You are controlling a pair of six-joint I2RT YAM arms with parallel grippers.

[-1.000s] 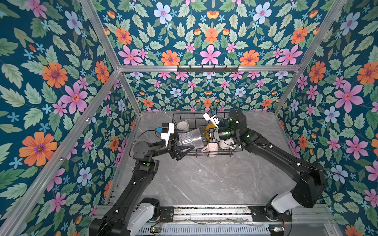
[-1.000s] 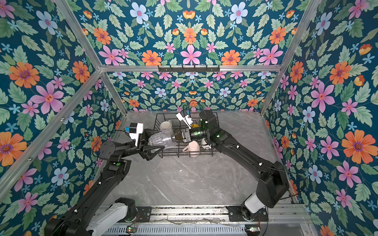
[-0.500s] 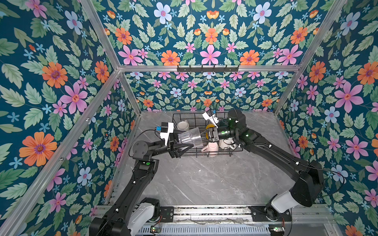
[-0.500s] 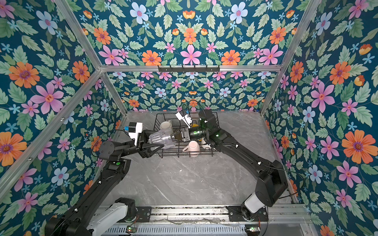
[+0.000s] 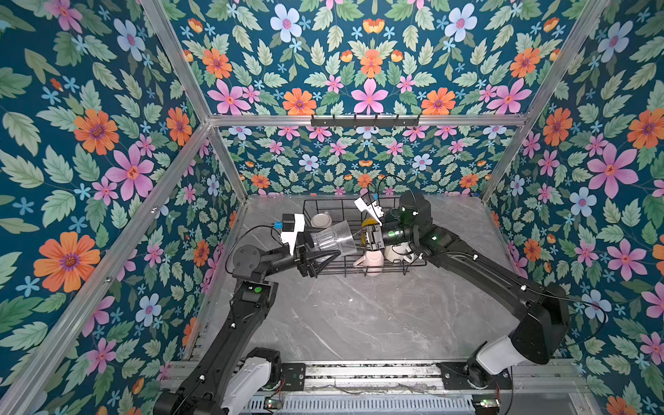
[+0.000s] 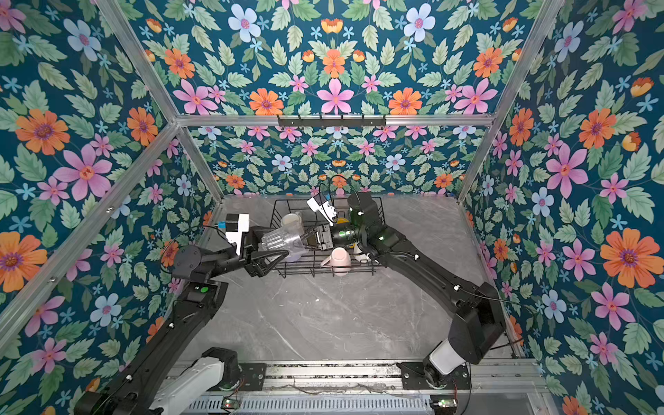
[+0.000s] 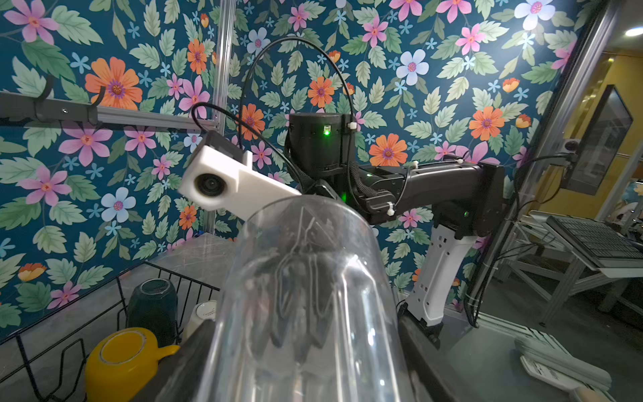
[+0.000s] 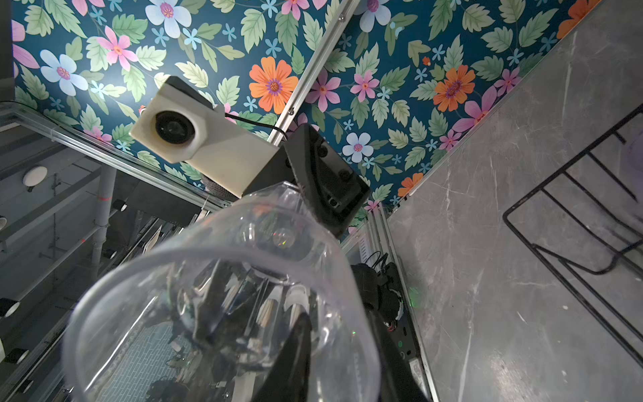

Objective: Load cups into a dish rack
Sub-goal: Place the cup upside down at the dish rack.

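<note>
"Glass is the thing to watch: where is the clear glass (image 5: pixel 330 239)?"

"Aloft, lying on its side over the left end of the dish rack (image 5: pixel 395 267), which stands at the far edge of the counter (image 5: pixel 359 316). It seems clear of the wires, though the top views do not settle that."

"And its long axis?"

"It runs left to right, from one arm to the other. The fluted base points at the left gripper (image 5: pixel 323 251), whose fingers clasp the body from both sides; the left wrist view shows them flanking it. The open mouth points at the right gripper (image 5: pixel 359 240)."

"Does the right one grip?"

"It straddles the rim with one of its fingers (image 8: pixel 292 348) inside the mouth. That finger stands off the wall, so the jaws look parted, not pinching."

"So which arm carries it?"

"The left, by the look of it. The likely next move is for the right to draw straight back along that axis, out of the mouth. Then the left can tip the glass mouth-down into the rack, left of the pink mug (image 5: pixel 372 260)."
</note>
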